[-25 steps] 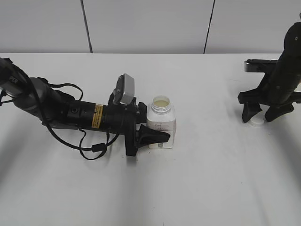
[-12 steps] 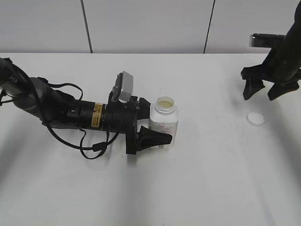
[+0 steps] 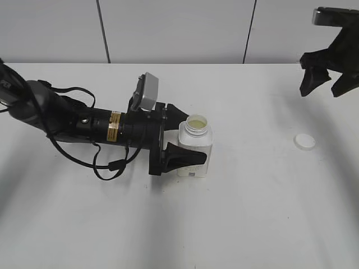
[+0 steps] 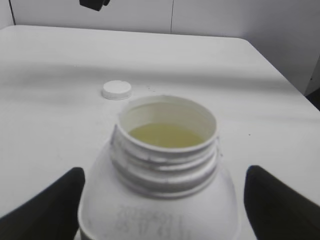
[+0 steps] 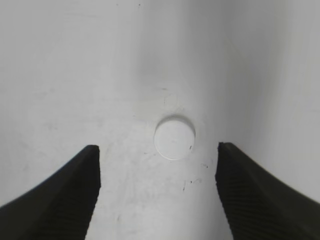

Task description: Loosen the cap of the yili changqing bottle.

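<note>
The yili changqing bottle [image 3: 194, 147] stands upright mid-table with its neck uncapped and pale yellowish contents showing; it fills the left wrist view [image 4: 165, 150]. My left gripper [image 3: 196, 134] is held low above the table, open, with one finger on each side of the bottle [image 4: 162, 210] and a small gap at the right finger. The cap [image 3: 304, 142] lies flat on the table at the right, apart from the bottle [image 4: 116, 90]. My right gripper [image 3: 322, 89] is open and empty, raised well above the cap [image 5: 174, 138], which shows between its fingers [image 5: 157, 190].
The white table [image 3: 252, 213] is bounded at the back by a grey panelled wall [image 3: 174, 28]. The left arm and its cables [image 3: 106, 168] stretch across the table's left half. The table's right edge shows in the left wrist view [image 4: 280, 75].
My right gripper let go of the cap on the table and rose up and to the right. My left gripper's fingers spread apart around the bottle.
</note>
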